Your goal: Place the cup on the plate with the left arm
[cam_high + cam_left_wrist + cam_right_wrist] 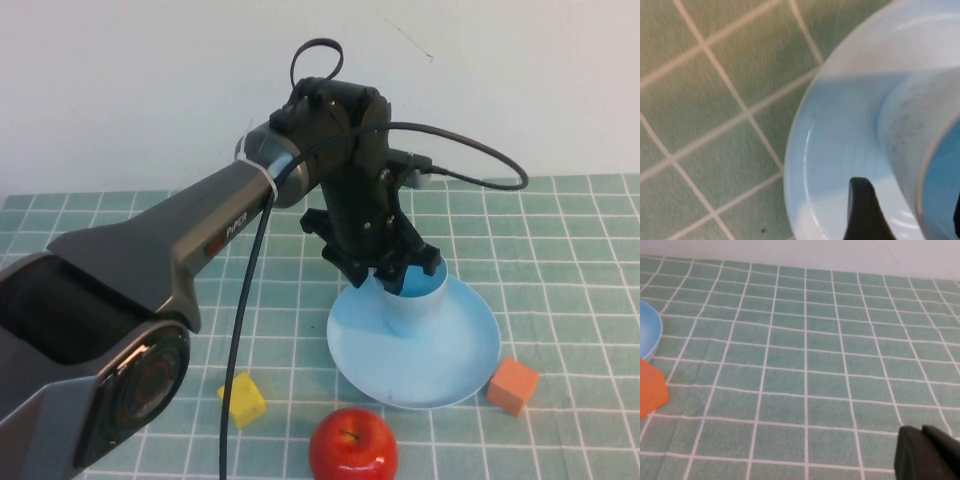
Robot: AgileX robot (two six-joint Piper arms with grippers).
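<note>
The pale-blue cup (415, 308) stands upright on the light-blue plate (460, 362) at its far part. My left gripper (395, 268) is right above the cup's rim, jaws down. In the left wrist view one dark finger (865, 210) stands outside the cup (905, 140) with a strip of plate (840, 130) showing between them. The other finger is at the picture's edge over the cup's blue inside. The left gripper (910, 200) is open astride the cup's wall. My right gripper (927, 454) is shut and empty, low over the green checked cloth, out of the high view.
A red apple (352, 445) lies near the front edge. A yellow block (243, 398) lies left of it. An orange block (513, 385) sits at the plate's right front and also shows in the right wrist view (650, 387), beside the plate's rim (647, 332).
</note>
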